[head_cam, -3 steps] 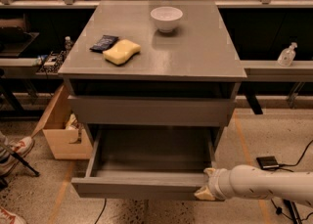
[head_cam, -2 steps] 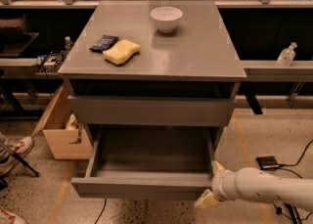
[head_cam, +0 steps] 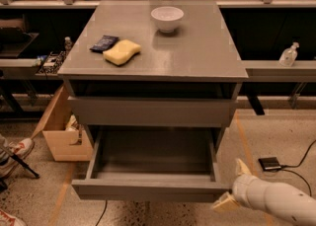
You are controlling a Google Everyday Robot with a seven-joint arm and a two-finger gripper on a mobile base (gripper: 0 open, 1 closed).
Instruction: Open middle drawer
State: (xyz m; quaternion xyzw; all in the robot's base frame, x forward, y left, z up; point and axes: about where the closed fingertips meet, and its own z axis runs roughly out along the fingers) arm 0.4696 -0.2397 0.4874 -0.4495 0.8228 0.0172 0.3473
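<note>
So the middle drawer [head_cam: 148, 189] is seen pulled well out of the grey cabinet [head_cam: 197, 57], sitting in the lower centre of the frame with its bare grey inside fully exposed under the top drawer front [head_cam: 150, 111], which is left shut. What's changed in the last second: the gripper [head_cam: 230, 186] had been pressed up against the right end of the drawer front, and now it's been backed off toward the lower right corner of the frame, just beside that corner and, as far as can be told, no longer touching it. Its two tan fingers [head_cam: 240, 167] are spread wide apart, nothing held between them. The drawer front itself hasn't really been shifted over that time, so the pull looks finished and the arm is probably being cleared away. The task can pretty much be called done at this point. Up top, the white bowl [head_cam: 167, 18], yellow sponge [head_cam: 122, 52] and dark packet [head_cam: 104, 43] are left undisturbed, and a cardboard box [head_cam: 57, 133] is parked at the left of the cabinet.
</note>
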